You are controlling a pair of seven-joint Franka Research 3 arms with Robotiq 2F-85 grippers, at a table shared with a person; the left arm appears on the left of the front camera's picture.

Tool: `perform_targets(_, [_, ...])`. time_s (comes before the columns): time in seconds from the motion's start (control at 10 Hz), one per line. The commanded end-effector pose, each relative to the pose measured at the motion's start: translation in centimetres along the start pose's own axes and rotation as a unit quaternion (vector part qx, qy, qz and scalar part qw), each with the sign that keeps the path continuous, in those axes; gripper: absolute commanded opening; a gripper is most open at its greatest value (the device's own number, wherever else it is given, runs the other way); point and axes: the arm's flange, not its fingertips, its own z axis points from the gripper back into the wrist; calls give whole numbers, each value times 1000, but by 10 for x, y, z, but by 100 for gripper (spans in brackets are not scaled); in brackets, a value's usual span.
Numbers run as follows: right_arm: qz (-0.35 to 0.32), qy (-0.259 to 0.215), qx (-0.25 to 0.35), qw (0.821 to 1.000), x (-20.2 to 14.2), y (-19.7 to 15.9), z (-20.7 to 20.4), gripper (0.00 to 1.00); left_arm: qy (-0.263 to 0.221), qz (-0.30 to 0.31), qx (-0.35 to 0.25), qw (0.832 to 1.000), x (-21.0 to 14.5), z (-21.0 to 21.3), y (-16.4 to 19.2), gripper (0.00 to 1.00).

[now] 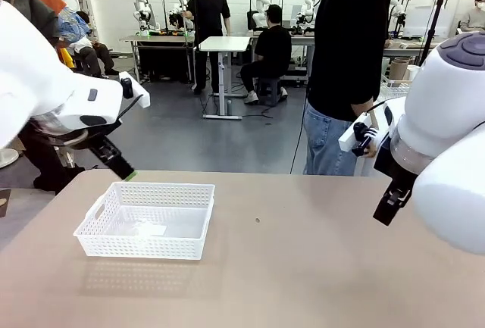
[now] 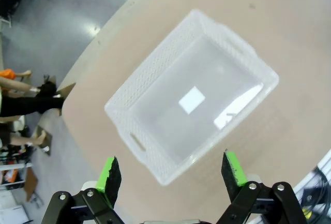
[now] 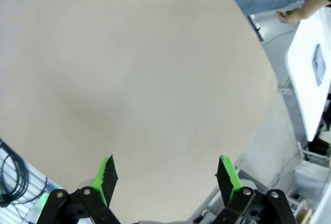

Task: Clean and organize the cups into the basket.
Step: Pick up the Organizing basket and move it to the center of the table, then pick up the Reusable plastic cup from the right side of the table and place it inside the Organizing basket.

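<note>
- Basket [image 1: 141,245]: a shallow white plastic tray with lattice walls sits on the tan table [image 1: 318,267], towards the robot's left. It lies flat, with a cut-out handle at each short end.
- From the left wrist view the basket [image 2: 155,64] is seen from above. It holds no cups. On its floor there are just 2 pale patches, a small square and a longer bright one, perhaps labels or glare; I cannot tell which.
- Left hand [image 1: 123,167]: it hangs in the air beside the basket's far left corner, not touching it. Its 2 green-tipped fingers stand wide apart with nothing between them, as the wrist view of the left hand [image 2: 171,172] makes plain.
- Right hand [image 1: 390,203]: it hovers on the robot's right, well apart from the basket. In its own view the right hand [image 3: 166,175] has its fingers spread wide over bare table [image 3: 129,69], holding nothing.
- A person [image 1: 348,55] in a black top and jeans stands at the far right edge of the table, turned away from it.
- Progress, as I judge it: nothing is done yet. All the cleaning and placing of cups into the basket is still ahead.
</note>
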Motion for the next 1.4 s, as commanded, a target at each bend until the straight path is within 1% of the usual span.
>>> perform_targets(0.0, [-7,-8,-25,1000,-103,52,-28,100,49,-62,35,996,-106,-15,-54,100])
perform_targets(0.1, [-15,-5,-28,999,-100,45,-31,100,78,-81,42,993,-110,-20,-54,100])
perform_targets(0.2, [-20,-4,-25,999,-94,38,-37,100,107,-103,34,988,-113,-27,-51,100])
perform_targets(0.3, [-14,1,-21,1000,-86,36,-44,100,138,-116,6,984,-115,-38,-45,100])
perform_targets(0.4, [-9,8,-22,1000,-80,35,-50,100,163,-110,-18,980,-117,-52,-38,100])
perform_targets(0.6, [-7,13,-21,1000,-74,32,-56,100,183,-54,-71,979,-120,-70,-24,100])
perform_targets(0.7, [-10,11,-43,999,-69,32,-60,100,159,-26,-58,985,-115,-74,-22,100])
perform_targets(0.8, [1,22,-5,1000,-3,0,-9,100,189,-78,-43,978,-48,-43,-1,100])
perform_targets(1.1, [1,22,-5,1000,-3,0,-9,100,189,-78,-43,978,-48,-43,-1,100])
perform_targets(1.2, [1,21,-10,1000,0,0,-13,100,186,-69,-50,979,-48,-49,1,100])
perform_targets(1.3, [-57,-76,109,989,-7,-25,-4,100,108,-26,-131,985,-47,-38,22,100])
